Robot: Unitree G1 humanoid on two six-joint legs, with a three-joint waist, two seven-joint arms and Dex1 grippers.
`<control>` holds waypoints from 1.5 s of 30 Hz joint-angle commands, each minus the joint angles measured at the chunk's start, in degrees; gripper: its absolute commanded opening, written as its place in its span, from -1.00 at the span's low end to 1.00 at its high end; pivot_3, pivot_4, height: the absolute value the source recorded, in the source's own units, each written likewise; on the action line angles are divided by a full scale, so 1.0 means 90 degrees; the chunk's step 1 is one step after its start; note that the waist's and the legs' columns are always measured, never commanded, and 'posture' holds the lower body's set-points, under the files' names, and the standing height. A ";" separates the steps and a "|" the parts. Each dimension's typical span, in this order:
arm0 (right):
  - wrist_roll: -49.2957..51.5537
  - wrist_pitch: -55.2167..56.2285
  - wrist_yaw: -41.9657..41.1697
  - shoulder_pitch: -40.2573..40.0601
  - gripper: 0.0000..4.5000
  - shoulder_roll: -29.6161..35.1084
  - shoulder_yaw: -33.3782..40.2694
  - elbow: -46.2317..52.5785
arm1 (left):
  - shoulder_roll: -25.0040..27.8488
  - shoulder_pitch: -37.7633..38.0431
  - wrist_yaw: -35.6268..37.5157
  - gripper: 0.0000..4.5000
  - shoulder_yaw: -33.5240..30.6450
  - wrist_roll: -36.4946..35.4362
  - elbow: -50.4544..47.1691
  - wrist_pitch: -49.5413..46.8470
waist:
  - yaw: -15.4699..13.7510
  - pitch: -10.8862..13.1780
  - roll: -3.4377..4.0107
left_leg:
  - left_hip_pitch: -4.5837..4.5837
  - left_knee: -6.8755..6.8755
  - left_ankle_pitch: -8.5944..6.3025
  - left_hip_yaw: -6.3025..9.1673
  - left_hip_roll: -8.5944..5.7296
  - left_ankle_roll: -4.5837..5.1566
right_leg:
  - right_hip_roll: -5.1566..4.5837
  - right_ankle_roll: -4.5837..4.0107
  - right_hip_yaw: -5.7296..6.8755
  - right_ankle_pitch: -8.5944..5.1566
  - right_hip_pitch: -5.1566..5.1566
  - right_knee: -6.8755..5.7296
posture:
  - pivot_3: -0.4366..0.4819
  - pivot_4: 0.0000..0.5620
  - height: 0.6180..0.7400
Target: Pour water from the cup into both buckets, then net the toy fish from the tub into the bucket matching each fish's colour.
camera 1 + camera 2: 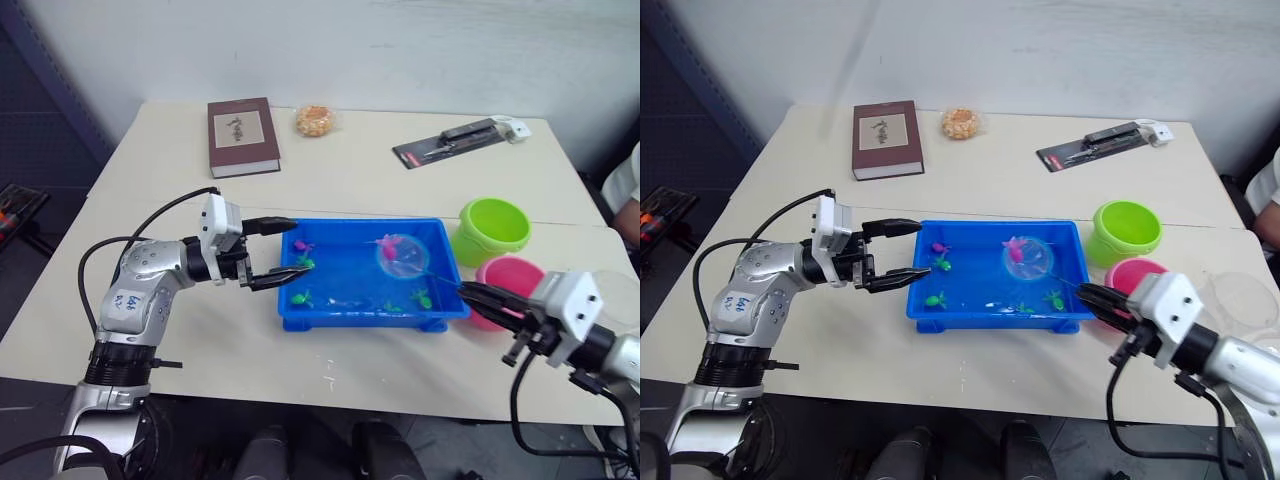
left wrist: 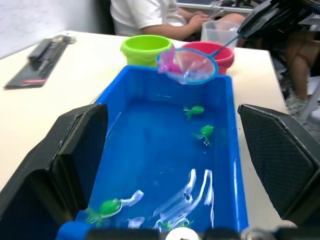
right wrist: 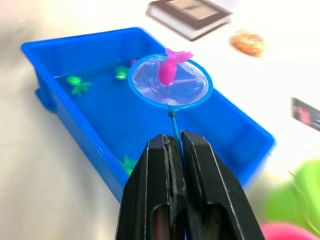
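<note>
Right wrist view: the right gripper is pinched tight on the thin handle of the net, fingers together with no gap to spare; a pink fish lies in the mesh of the round blue hoop.
Step in hand: netting — the cup stands at the table's right edge beside the buckets, so I judge the pouring done and the sorting under way.
Net position: hoop lifted above the water over the right half of the tub, tilted slightly, the fish resting against the mesh near the rim.
Left gripper: spread wide, its two black fingers well above the tub's left end, clear of it, and it holds nothing.
Fish left in the tub: several green fish along the near side and left, and at least one small pink one near the far left corner.
Buckets: the green bucket and the pink bucket stand just right of the tub, pink nearer the robot, close to the right gripper.
Next move, as I judge it: carry the hoop level to the right until it is over the pink bucket, then tip it so the fish drops in — the fish sits high on the mesh and could slide off if the net tilts early.
</note>
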State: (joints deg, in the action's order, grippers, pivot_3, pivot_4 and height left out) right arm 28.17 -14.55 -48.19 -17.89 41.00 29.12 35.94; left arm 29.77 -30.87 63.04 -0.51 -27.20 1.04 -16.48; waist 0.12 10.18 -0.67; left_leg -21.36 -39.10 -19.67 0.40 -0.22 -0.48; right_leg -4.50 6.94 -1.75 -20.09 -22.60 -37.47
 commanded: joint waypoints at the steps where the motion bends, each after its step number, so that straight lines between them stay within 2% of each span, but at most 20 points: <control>1: 0.0183 0.0434 -0.0155 -0.0351 -1.00 -0.0172 0.0652 0.0251 | -0.0029 -0.0163 0.0156 0.98 0.0018 -0.0137 -0.0037 -0.0009 | 0.0017 0.0000 0.0000 | 0.0008 0.0000 0.0000 -0.0003 0.0002 0.0000 | 0.0002 0.0000 -0.0002 0.0000 0.0004 0.0000 | -0.05 -0.47 1.00; 4: 0.0045 0.1183 -0.0355 -0.0990 -1.00 -0.0584 0.1491 -0.0101 | -0.0162 -0.0420 0.0307 0.98 0.0139 -0.0106 0.0176 0.0028 | -0.0006 0.0000 0.0000 | 0.0019 0.0003 -0.0001 -0.0011 0.0001 0.0001 | 0.0003 0.0000 -0.0005 0.0000 0.0007 0.0005 | -0.05 -0.47 1.00; 7: -0.0421 0.1961 -0.0324 -0.1303 -1.00 -0.0846 0.1934 -0.0617 | -0.0288 -0.0584 0.0397 0.98 0.0212 -0.0060 0.0354 0.0099 | -0.0020 0.0000 0.0001 | 0.0019 0.0002 -0.0001 -0.0010 -0.0002 0.0003 | 0.0005 0.0000 -0.0008 0.0000 0.0011 0.0006 | -0.05 -0.47 1.00; 15: -0.2237 0.4195 0.0382 -0.1407 -1.00 -0.0983 0.1974 -0.2346 | -0.0498 -0.0614 0.0480 0.98 0.0324 -0.0040 0.0319 0.0096 | 0.0019 -0.0001 0.0001 | 0.0034 0.0005 -0.0006 -0.0036 -0.0003 0.0010 | 0.0005 0.0005 -0.0014 0.0002 0.0009 0.0017 | -0.05 -0.47 1.00; 19: -0.2991 0.5038 0.1164 -0.1140 -1.00 -0.1009 0.1906 -0.2850 | -0.0499 -0.0586 0.0533 0.98 0.0417 0.0028 0.0271 0.0127 | 0.0020 -0.0001 0.0002 | 0.0037 0.0005 -0.0005 -0.0040 -0.0003 0.0009 | 0.0004 0.0005 -0.0018 0.0002 0.0009 0.0016 | -0.05 -0.47 1.00; 26: -0.6603 0.6611 0.3444 -0.1132 -1.00 -0.0607 0.1958 -0.3355 | -0.0489 -0.0665 0.0540 0.98 0.0395 0.0079 0.0439 0.0212 | 0.0005 -0.0002 0.0004 | 0.0034 0.0005 -0.0003 -0.0043 -0.0007 0.0006 | 0.0003 0.0005 -0.0022 0.0002 0.0004 0.0017 | -0.05 -0.47 1.00; 32: -0.8523 0.6747 0.5366 -0.1370 -1.00 -0.0213 0.1817 -0.3677 | -0.0518 -0.0644 0.0480 0.98 0.0388 0.0070 0.0393 0.0206 | 0.0009 -0.0002 0.0004 | 0.0033 0.0005 -0.0003 -0.0045 -0.0006 0.0005 | 0.0007 0.0004 -0.0024 0.0001 0.0002 0.0016 | -0.05 -0.47 1.00; 37: -0.7903 0.6934 0.5965 -0.1441 -1.00 -0.0102 0.1789 -0.3762 | -0.0468 -0.0562 0.0411 0.98 0.0335 0.0070 0.0341 0.0212 | 0.0019 -0.0002 0.0003 | 0.0034 0.0005 -0.0003 -0.0050 -0.0007 0.0005 | 0.0007 0.0004 -0.0028 0.0001 0.0003 0.0016 | -0.05 -0.47 1.00; 38: -0.7233 0.6887 0.5757 -0.1403 -1.00 -0.0084 0.1695 -0.3780 | -0.0417 -0.0522 0.0400 0.98 0.0292 0.0071 0.0334 0.0214 | 0.0033 -0.0002 0.0003 | 0.0035 0.0006 -0.0003 -0.0050 -0.0007 0.0005 | 0.0007 0.0004 -0.0028 0.0001 0.0003 0.0016 | -0.05 -0.47 1.00; 41: -0.3245 0.6048 0.3922 -0.1469 -1.00 0.0218 0.0539 -0.3308 | -0.0163 -0.0290 0.0386 0.98 0.0102 0.0056 0.0283 0.0200 | 0.0162 -0.0001 0.0001 | 0.0042 0.0007 -0.0003 -0.0052 0.0000 0.0005 | 0.0010 0.0004 -0.0034 0.0001 0.0011 0.0014 | -0.05 -0.47 1.00; 45: -0.0478 0.4351 0.2439 -0.1231 -1.00 0.0745 -0.0072 -0.2185 | 0.0164 0.0059 0.0340 0.98 -0.0137 0.0010 0.0122 0.0179 | 0.0221 0.0000 0.0005 | 0.0055 0.0009 -0.0003 -0.0048 0.0017 0.0005 | 0.0001 0.0004 -0.0034 0.0001 0.0025 0.0013 | -0.05 -0.47 1.00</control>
State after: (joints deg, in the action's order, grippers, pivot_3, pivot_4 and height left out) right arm 12.04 31.64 -20.95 -30.05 45.35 29.17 10.48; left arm 29.66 -31.32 66.26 0.65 -26.57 4.72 -15.38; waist 2.11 10.18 -0.63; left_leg -20.84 -39.01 -19.70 -0.05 -0.08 -0.43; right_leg -4.53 6.97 -2.06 -20.08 -22.38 -37.37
